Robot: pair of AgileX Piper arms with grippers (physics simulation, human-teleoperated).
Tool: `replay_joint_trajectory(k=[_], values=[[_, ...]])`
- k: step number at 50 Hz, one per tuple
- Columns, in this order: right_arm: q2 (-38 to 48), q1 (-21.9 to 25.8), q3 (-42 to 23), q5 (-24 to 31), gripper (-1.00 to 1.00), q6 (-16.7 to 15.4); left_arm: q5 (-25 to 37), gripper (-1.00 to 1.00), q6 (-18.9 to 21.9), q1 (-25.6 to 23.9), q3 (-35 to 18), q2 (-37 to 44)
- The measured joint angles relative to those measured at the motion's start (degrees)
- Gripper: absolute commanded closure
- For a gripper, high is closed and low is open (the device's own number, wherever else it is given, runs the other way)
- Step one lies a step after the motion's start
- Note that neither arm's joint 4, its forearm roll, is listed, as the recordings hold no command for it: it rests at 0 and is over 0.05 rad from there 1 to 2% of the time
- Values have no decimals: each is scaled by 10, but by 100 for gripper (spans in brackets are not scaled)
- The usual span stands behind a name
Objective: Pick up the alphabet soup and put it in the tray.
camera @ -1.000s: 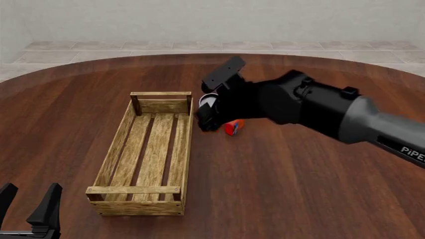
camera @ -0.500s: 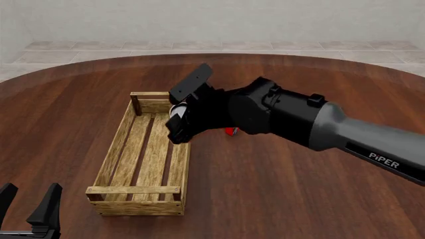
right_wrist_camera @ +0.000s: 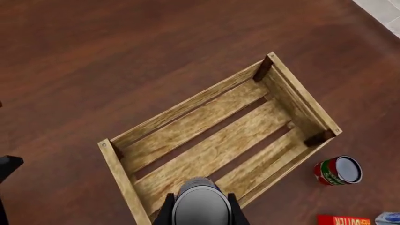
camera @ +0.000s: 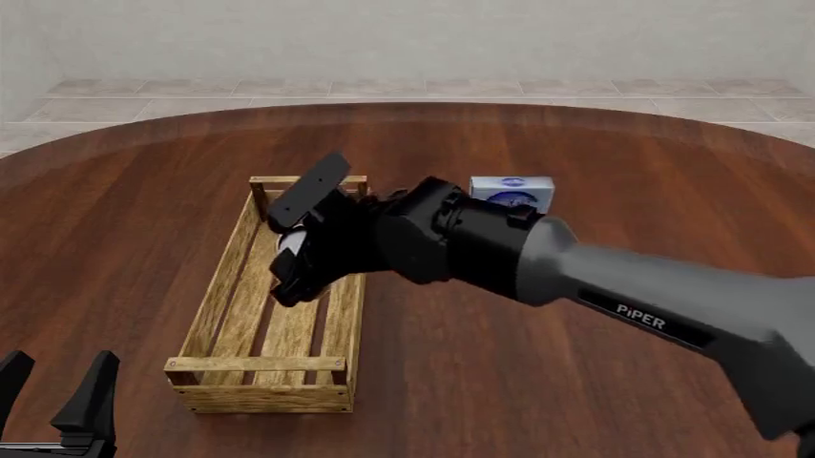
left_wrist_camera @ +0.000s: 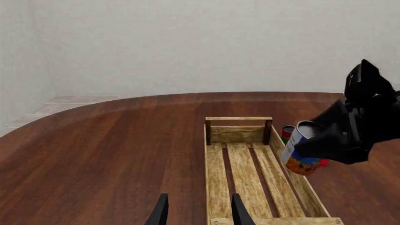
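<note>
Front view: dark reddish wood table [camera: 535,382], glossy, with a rounded far edge. On it, the tray [camera: 229,286], a long crate of pale rough planks with a slatted bottom and low sides. Right gripper [camera: 296,250], matte black, reaching over the tray's right half; only a sliver of pale can visible between its parts, clamped state not clear from here. Beyond the arm, a small blue and white box [camera: 512,191] lying on the table. Left gripper [camera: 57,396] low at the near left corner, two black fingers spread apart with nothing between them.

Left wrist view: alphabet soup [left_wrist_camera: 300,154], a small cylinder with a silver rim, blue and white label and orange lower band, held tilted in the air above the tray's [left_wrist_camera: 250,164] right plank side, pinched by the right gripper [left_wrist_camera: 331,143]. Red and green can [left_wrist_camera: 287,133] standing just past the tray's far right corner.

Right wrist view: grey round top of the alphabet soup [right_wrist_camera: 200,208] squeezed between two black fingers [right_wrist_camera: 166,210], directly above the tray's [right_wrist_camera: 187,108] slats. Red and green can [right_wrist_camera: 337,170] outside the crate, apart from it.
</note>
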Motion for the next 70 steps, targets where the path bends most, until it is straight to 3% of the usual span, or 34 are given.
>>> replay_joint_trajectory(k=[21, 70], values=[[69, 25, -31, -16, 100, 10, 0, -100, 0, 0, 0, 0], [194, 17, -77, -41, 100, 31, 0, -100, 0, 0, 0, 0]])
